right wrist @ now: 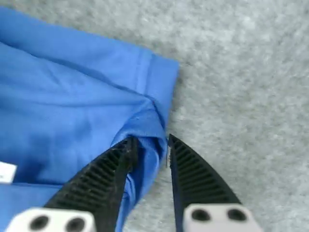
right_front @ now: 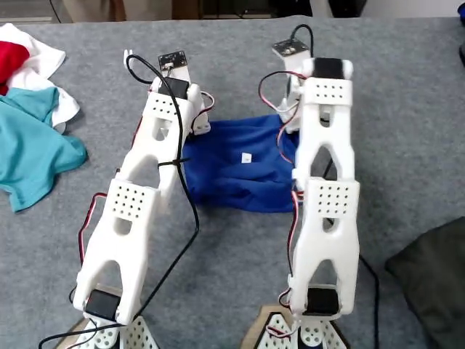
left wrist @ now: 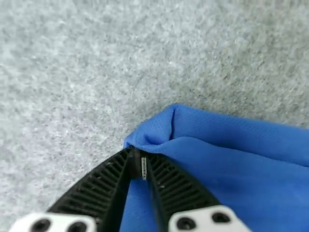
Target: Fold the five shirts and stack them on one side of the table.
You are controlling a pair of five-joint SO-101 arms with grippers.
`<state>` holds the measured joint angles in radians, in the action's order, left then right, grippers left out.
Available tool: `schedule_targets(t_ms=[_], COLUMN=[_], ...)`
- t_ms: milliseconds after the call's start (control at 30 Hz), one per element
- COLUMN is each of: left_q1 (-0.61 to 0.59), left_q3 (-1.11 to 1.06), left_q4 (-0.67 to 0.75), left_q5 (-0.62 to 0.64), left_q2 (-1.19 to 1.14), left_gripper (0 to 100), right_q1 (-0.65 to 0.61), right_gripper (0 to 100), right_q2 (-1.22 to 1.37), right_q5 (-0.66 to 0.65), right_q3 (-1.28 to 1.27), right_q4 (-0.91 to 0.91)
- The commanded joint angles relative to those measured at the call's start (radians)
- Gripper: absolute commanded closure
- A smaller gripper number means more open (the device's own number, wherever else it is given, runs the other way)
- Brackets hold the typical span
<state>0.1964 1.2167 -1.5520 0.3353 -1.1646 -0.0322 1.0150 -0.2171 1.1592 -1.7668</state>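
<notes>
1. Grey felt covered the table [right_front: 232, 65] in the high view. A blue shirt [right_front: 240, 174] lay partly folded around the table's middle, between the left arm [right_front: 145, 182] and the right arm [right_front: 327, 182], each arm's tip at one of the shirt's far corners. Toward the far left corner a white shirt [right_front: 36, 54], a red shirt [right_front: 9, 62] and a teal shirt [right_front: 29, 149] lay loose in a heap — the teal one spread nearest the left edge. A dark shirt [right_front: 432, 273] lay crumpled at the right edge, well apart from the blue one.

2. In the left wrist view, the left gripper [left wrist: 137, 155] had its jaws pressed together on a folded corner of the blue shirt [left wrist: 231, 159], the cloth puckered just beyond the tips and the table [left wrist: 96, 58] bare beyond it.

3. In the right wrist view, the right gripper [right wrist: 149, 141] had its jaws standing apart — they straddled a creased edge of the blue shirt [right wrist: 72, 106] near its corner, with the table [right wrist: 241, 72] alongside.
</notes>
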Motion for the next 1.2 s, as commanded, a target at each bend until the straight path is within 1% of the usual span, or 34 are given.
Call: schedule_targets(t_ms=[0, 167, 333, 433, 567, 767, 1167], left_q1=[-0.017, -0.017, -0.017, -0.017, -0.017, -0.017, -0.017], left_q3=[0.017, 0.017, 0.017, 0.017, 0.017, 0.017, 0.017], left_q4=[0.023, 0.023, 0.023, 0.023, 0.023, 0.023, 0.021], left_q5=[-0.011, -0.011, -0.011, -0.011, -0.011, -0.011, -0.011], left_q2=[-0.002, -0.002, -0.002, -0.002, -0.002, -0.002, -0.002], left_gripper=[98, 98, 98, 98, 98, 98, 98], right_q1=[-0.010, -0.007, -0.007, -0.007, -0.010, -0.008, -0.002], right_gripper=[87.1, 87.1, 87.1, 87.1, 87.1, 87.1, 87.1], right_q2=[-0.105, -0.111, -0.208, -0.269, -0.288, -0.236, -0.050], right_q5=[0.031, 0.046, 0.048, 0.063, 0.066, 0.118, 0.144], right_q3=[-0.004, 0.004, -0.005, -0.068, -0.177, -0.248, -0.096], right_q4=[-0.017, -0.018, -0.020, -0.020, 0.005, 0.078, 0.049])
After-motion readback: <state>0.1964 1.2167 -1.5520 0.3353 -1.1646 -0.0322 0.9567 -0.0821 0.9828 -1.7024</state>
